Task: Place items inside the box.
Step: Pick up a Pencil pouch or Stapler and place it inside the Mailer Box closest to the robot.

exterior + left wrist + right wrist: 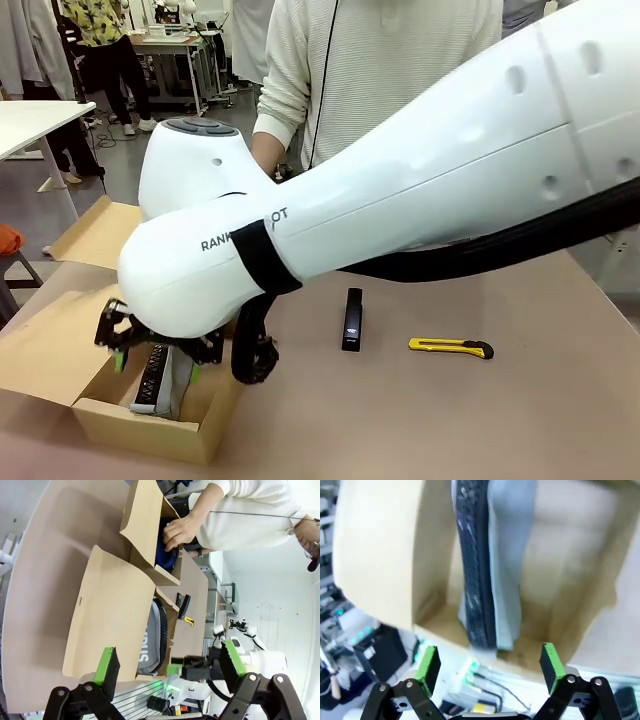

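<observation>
My right end effector (158, 358) hangs released, jaws wide, over the open cardboard box (150, 432) at the table's (520, 420) near left corner. The grey pencil case (165, 388) lies inside beneath it, and my left end effector (170, 662) is likewise spread and empty. I judge the case placed; the next move calls for lifting clear toward the black stapler (352, 320) and yellow utility knife (450, 347) mid-table, minding the person's hand (180, 530) on a dark blue pouch (165, 555) in a second, separate box.
</observation>
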`<state>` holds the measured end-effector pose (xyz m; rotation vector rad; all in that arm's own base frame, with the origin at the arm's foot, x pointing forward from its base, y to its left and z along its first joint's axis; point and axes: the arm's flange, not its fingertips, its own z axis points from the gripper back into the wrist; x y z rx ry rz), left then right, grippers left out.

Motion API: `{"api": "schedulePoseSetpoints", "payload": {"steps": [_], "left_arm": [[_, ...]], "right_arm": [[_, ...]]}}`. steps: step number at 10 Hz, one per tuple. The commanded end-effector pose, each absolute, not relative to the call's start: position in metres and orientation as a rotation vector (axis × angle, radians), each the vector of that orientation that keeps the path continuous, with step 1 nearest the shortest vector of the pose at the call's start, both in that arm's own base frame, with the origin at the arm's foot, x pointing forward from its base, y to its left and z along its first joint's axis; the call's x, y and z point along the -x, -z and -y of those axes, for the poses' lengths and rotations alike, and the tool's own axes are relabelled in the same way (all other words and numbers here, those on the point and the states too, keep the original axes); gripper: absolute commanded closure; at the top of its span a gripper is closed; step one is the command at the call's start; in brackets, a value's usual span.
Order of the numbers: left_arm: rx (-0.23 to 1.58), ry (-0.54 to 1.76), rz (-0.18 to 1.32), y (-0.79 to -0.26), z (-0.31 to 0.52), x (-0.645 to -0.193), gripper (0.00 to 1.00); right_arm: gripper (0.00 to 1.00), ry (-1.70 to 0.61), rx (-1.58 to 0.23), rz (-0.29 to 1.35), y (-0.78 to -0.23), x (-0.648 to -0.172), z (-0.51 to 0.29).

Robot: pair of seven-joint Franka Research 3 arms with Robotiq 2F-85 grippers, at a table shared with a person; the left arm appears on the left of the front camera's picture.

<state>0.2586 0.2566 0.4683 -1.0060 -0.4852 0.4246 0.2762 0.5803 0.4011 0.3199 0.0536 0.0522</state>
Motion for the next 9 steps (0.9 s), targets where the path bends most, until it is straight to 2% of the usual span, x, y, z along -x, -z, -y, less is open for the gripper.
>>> {"api": "schedulePoseSetpoints", "payload": {"steps": [1,2,3,5,6,9], "left_arm": [[1.012,-0.407,0.496,-0.469,-0.256,-0.258,0.0],[1.012,-0.407,0.496,-0.469,-0.256,-0.258,0.0],[1.012,-0.407,0.496,-0.469,-0.256,-0.258,0.0],[1.012,-0.407,0.496,-0.469,-0.256,-0.258,0.0],[1.012,-0.407,0.496,-0.469,-0.256,-0.258,0.0],[1.012,-0.407,0.496,-0.469,-0.256,-0.258,0.0]], "right_arm": [[0.0,-0.116,-0.329,-0.115,-0.411,-0.256,-0.549],[0.0,-0.108,-0.263,-0.119,-0.405,-0.25,-0.552],[0.0,-0.074,-0.31,-0.081,-0.405,-0.259,-0.573],[0.0,-0.093,-0.283,-0.098,-0.407,-0.245,-0.565],[0.0,-0.089,-0.333,-0.093,-0.41,-0.259,-0.559],[0.0,0.054,-0.527,-0.106,-0.46,-0.287,-0.453]]}}
